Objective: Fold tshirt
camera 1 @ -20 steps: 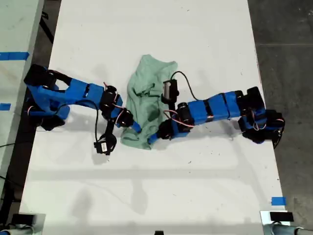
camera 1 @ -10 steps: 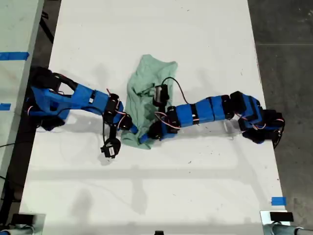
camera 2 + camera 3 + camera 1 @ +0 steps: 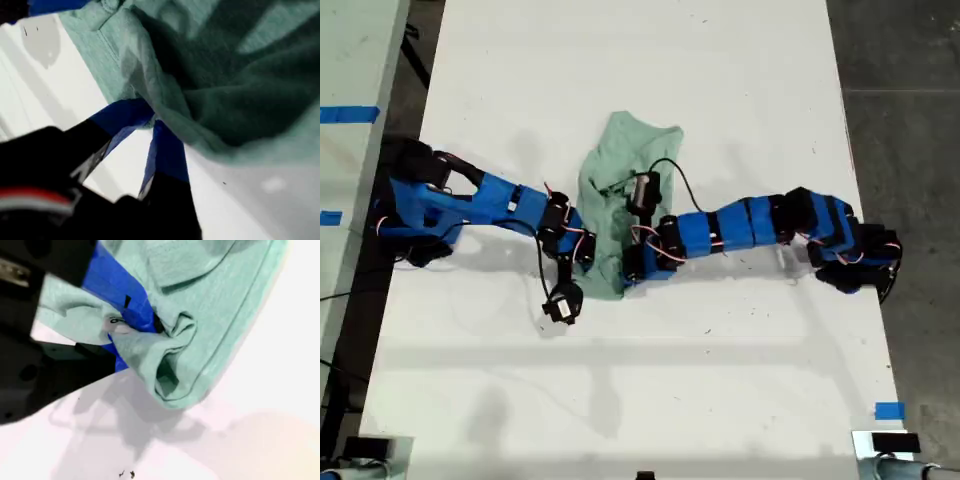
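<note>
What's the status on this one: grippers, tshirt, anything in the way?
My first gripper and my second gripper both shut on the tshirt. It lies bunched on the table, near hem pinched. Nothing else in the way.

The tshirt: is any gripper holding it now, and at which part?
Both. My first gripper and my second gripper each pinch a bunched fold of the tshirt near its lower edge in the exterior view.
</note>
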You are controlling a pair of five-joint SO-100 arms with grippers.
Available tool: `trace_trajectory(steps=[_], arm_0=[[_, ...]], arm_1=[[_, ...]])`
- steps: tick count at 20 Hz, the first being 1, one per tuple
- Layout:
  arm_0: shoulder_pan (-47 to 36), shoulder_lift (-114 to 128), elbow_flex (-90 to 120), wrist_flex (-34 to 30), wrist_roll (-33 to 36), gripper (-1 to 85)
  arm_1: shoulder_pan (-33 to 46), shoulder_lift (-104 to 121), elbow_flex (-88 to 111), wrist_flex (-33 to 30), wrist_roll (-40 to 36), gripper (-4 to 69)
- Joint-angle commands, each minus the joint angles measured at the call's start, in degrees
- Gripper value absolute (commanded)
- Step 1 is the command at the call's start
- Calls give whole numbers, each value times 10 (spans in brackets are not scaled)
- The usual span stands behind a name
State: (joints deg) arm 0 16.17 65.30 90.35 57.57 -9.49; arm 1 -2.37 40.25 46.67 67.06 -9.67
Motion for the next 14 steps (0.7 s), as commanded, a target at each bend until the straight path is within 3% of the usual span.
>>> trace_trajectory(steps=[1,3,5,7,10,14], arm_0=[[23,5,-28,33,-1,1],[45,18,-80,76,3,1],[85,9,-167,161,-49,1],[131,-24,-262,198,-64,1],[189,-103,-422,214,-61,1],[177,-127,-486,162,18,1]], arm_1=[[-18,12,5,11,-7,-18],[-33,52,5,40,-14,-18],[-69,106,11,75,-14,-18],[-122,157,27,104,10,-18],[-204,207,18,109,51,-18],[-210,227,-3,84,26,-18]])
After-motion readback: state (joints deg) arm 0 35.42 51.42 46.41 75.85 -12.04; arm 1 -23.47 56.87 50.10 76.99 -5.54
